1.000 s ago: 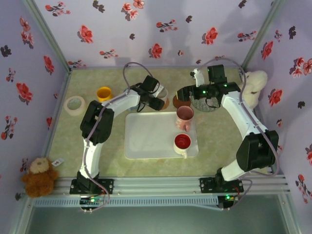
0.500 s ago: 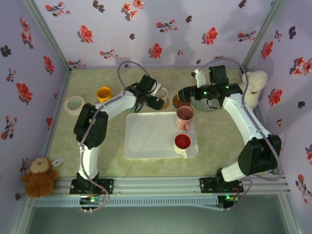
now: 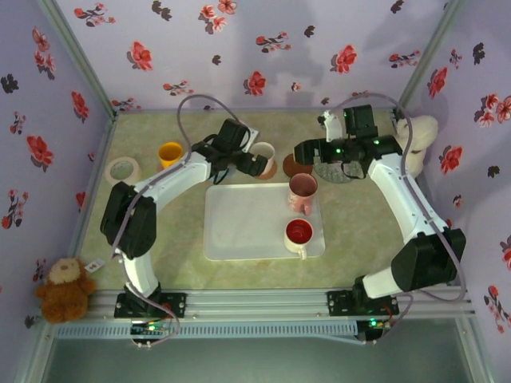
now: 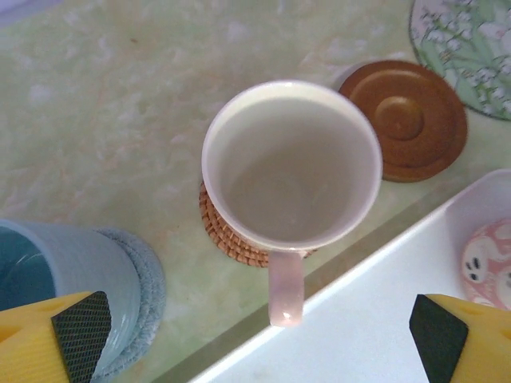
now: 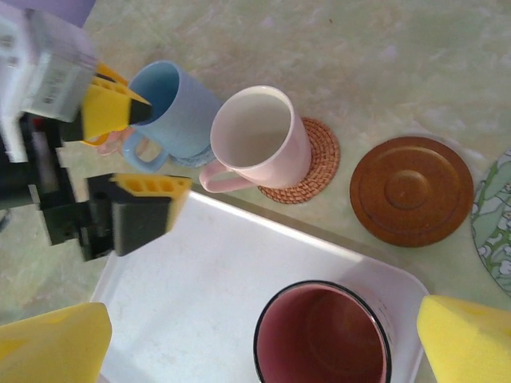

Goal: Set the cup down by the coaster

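Flowery purple walls stand round a pale green table. From the top, the left gripper is wide open, holding nothing, and the pink cup sits just ahead of it. From the left wrist, the cup stands straight up on the woven coaster, mouth up, handle pointing back at the fingers. I think the arm should lift straight away and not bump that handle. From the right wrist, the right gripper is open too, cup well ahead
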Available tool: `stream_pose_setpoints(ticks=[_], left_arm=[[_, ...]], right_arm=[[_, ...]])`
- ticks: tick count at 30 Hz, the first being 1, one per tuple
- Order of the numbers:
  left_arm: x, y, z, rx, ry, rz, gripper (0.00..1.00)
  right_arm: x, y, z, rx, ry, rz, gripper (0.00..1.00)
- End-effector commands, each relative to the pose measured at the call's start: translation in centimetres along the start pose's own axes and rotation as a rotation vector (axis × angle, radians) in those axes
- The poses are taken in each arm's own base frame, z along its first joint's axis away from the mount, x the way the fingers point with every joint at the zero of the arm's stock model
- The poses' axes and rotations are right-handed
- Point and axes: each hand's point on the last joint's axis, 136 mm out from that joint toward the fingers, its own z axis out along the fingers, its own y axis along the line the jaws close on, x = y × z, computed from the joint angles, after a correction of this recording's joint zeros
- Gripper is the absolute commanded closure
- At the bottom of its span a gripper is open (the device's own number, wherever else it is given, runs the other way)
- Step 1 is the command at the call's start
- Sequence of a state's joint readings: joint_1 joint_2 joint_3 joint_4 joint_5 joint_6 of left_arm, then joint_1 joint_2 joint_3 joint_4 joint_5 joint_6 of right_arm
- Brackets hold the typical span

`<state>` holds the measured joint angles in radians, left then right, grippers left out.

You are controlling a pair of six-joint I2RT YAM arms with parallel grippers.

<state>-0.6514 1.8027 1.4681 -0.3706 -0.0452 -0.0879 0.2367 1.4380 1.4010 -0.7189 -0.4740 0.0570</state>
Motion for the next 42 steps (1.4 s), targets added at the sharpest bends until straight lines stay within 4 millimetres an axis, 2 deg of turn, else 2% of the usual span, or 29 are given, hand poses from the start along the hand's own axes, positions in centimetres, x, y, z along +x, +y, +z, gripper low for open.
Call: stream_pose_setpoints(ticks=[1,4,7,15,23,30,35,42], left_arm=[[-2.1,-0.5,-3.7,0.014,-0.103,-0.014,0.01],[-2.3,-1.5,-6.0,0.074,-0.156,0.0,0.01],[-1.7,-2.4,-7.7,0.138,-0.177,0.01,0.01],[1.7,-4.2,-10.0,0.256,-0.222,0.026,0.01],[6.0,-4.9,-11.1,0.306,-0.181,0.054,0.01],[9.3,-5.9,-11.1,0.364,-0.204,0.082,0.0],[10.2,-6.0,-11.0,0.368,-0.229,0.096,0.0],[10.5,-6.0,-10.2,0.368,-0.224,0.097,0.0]], right_arm=[[0.6,-0.5,-2.1,0.104,0.018,0.034,0.01],[2.0,-0.9,-2.8,0.159,0.07,0.036,0.01],[3.6,-0.9,-3.3,0.199,0.123,0.013,0.01],[7.1,-0.5,-3.3,0.213,0.183,0.044,0.03],[11.4,-0.9,-1.8,0.237,0.259,0.118,0.08],[13.5,-2.0,0.7,0.241,0.267,0.185,0.12],[14.0,-2.4,2.6,0.231,0.291,0.205,0.18],[15.1,-2.6,4.4,0.239,0.342,0.197,0.23]])
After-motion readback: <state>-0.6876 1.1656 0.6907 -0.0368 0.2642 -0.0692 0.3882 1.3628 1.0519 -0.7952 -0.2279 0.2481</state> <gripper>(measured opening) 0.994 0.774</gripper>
